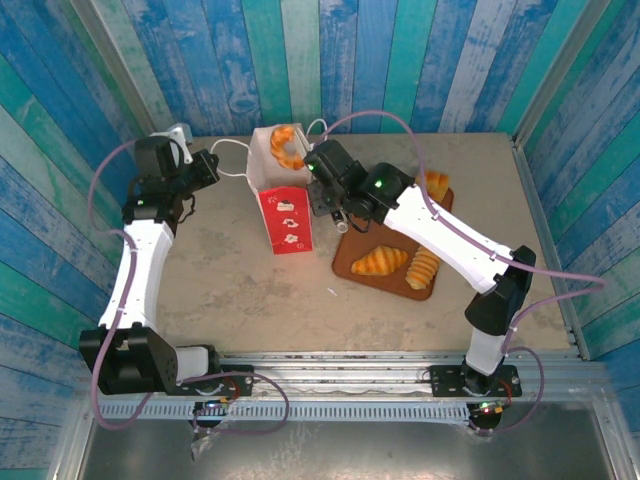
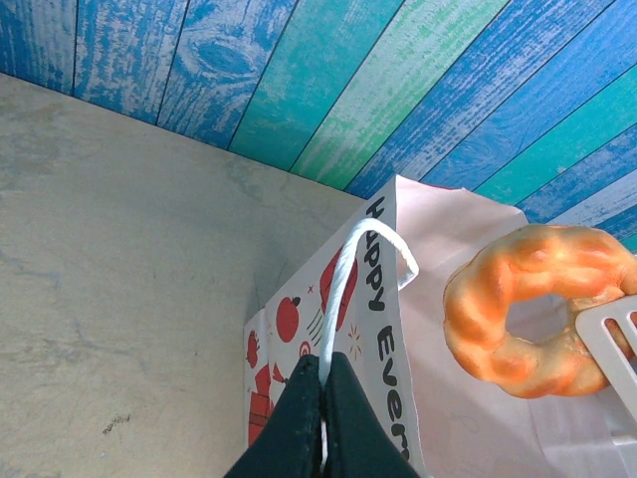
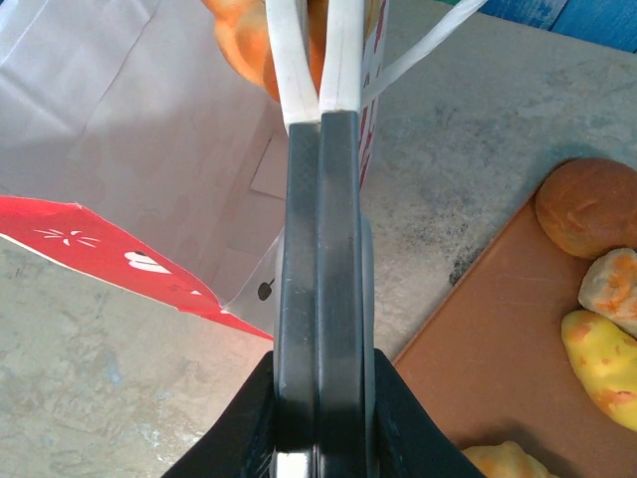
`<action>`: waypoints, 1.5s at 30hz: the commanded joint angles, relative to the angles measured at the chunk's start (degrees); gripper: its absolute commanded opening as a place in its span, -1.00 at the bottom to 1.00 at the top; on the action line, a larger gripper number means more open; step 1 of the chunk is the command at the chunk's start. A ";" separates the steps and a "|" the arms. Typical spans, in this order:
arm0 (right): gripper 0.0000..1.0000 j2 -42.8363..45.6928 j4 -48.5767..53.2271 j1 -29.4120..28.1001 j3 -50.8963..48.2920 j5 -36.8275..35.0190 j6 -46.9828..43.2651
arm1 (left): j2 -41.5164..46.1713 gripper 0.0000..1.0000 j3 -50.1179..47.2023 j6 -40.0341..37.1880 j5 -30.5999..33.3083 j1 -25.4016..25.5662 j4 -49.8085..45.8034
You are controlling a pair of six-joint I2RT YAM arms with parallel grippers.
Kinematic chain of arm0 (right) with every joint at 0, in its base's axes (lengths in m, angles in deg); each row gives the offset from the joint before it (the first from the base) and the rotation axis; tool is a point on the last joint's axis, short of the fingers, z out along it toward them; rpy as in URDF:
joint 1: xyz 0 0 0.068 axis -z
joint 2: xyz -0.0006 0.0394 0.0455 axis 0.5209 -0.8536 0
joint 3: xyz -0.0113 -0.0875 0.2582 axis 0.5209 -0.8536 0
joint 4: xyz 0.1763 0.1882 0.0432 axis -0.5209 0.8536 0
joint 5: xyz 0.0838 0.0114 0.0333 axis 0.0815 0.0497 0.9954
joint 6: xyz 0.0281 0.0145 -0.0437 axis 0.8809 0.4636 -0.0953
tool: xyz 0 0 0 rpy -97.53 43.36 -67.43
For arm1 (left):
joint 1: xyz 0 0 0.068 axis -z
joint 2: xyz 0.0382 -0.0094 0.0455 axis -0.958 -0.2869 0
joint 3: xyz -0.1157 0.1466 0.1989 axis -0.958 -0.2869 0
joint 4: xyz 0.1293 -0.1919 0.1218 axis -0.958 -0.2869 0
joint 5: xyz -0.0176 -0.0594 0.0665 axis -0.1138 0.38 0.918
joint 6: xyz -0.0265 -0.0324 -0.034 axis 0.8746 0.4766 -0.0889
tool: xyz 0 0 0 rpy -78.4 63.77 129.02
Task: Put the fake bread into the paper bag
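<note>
Top external view: ring donut (image 1: 287,146) is pinched by right gripper (image 3: 318,55) at paper bag (image 1: 290,220) mouth, cord handle (image 2: 343,269) clamped by left gripper (image 2: 322,398); next, lowering & release likely req'd.

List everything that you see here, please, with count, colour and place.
paper bag: one, white with red front, left of the tray.
ring donut: one, golden-orange, at the bag's mouth.
tray: one, brown, on the table.
croissant: one, golden, on the tray.
ridged horn: one, golden, beside the croissant.
round bun: one, brown, at the tray's edge.
other rolls: two, yellowish, near the bun.
table: one, beige.
left gripper: one, black, shut on the bag's cord handle.
right gripper: one, black with white tips, shut on the ring donut.
</note>
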 commanded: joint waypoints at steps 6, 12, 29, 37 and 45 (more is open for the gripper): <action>-0.61 -0.99 0.78 0.21 1.28 0.42 -0.36 | 2.96 -1.00 0.16 -0.55 -1.00 -0.29 -0.22; -0.43 -0.85 0.60 0.21 1.29 0.77 -0.43 | 3.05 -1.00 0.09 -0.55 -1.24 -0.29 -0.12; -0.24 0.20 -1.20 0.22 1.19 2.21 -0.66 | 3.16 -1.00 0.12 -0.55 -1.51 -0.27 -0.04; -0.31 2.45 -4.36 0.28 0.80 4.90 -1.53 | 3.21 -1.00 0.93 0.24 -3.31 -0.28 0.05; -0.31 6.73 -7.13 0.24 1.28 8.47 -2.24 | 2.79 -0.89 1.98 1.57 -6.79 -0.28 0.66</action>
